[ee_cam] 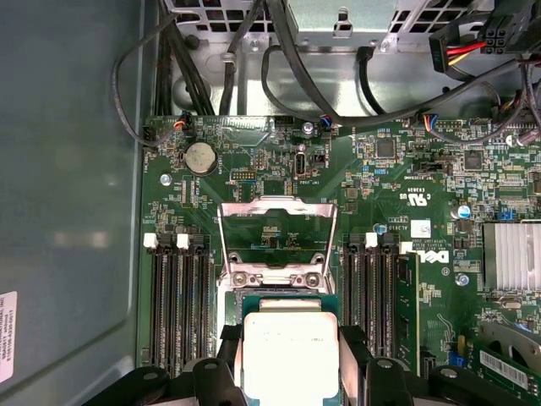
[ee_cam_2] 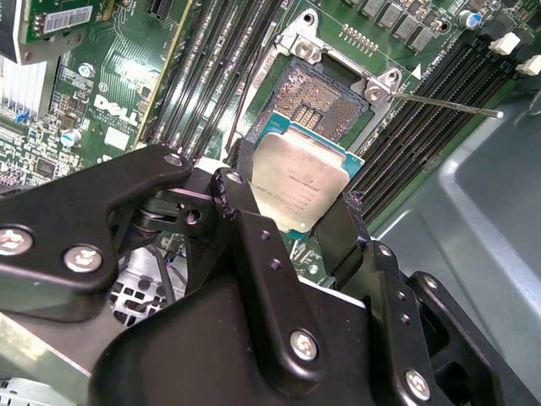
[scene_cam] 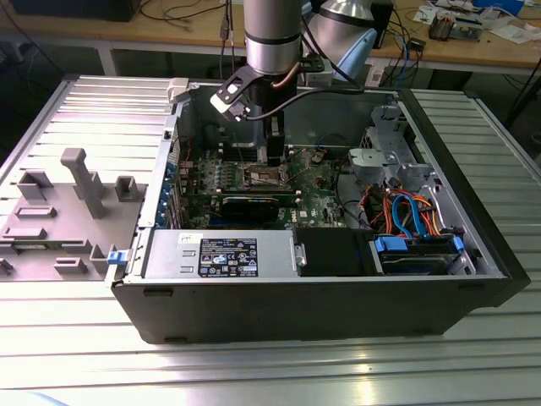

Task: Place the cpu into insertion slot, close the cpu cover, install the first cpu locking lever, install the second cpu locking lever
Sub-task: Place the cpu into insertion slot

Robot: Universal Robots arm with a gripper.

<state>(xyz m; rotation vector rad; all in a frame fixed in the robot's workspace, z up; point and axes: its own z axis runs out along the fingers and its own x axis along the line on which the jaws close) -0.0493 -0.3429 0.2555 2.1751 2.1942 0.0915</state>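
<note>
Black claw [ee_cam_2: 296,193] snug around cpu [ee_cam_2: 298,173]

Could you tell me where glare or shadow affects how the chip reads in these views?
In the first wrist view glare washes the cpu top nearly white; in the second wrist view the cpu, held between the jaws, shows only a soft sheen; in the exterior view the computer case looks shaded inside, beneath the arm.
</note>
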